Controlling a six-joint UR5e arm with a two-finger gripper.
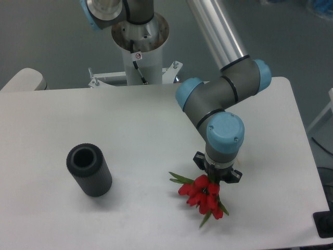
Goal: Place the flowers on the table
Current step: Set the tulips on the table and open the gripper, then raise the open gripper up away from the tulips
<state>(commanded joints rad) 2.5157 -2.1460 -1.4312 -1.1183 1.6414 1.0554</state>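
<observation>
Looking down past the wrist, I can't see the gripper (213, 183) fingers, so I cannot tell whether they pinch the flowers (203, 195) or stand apart. The red blooms lie low over the table (130, 135), right under the tool, well apart from the dark cylinder (89, 170). My worry: lifting away while gripping would drag the bunch, or a stem could snag.
</observation>
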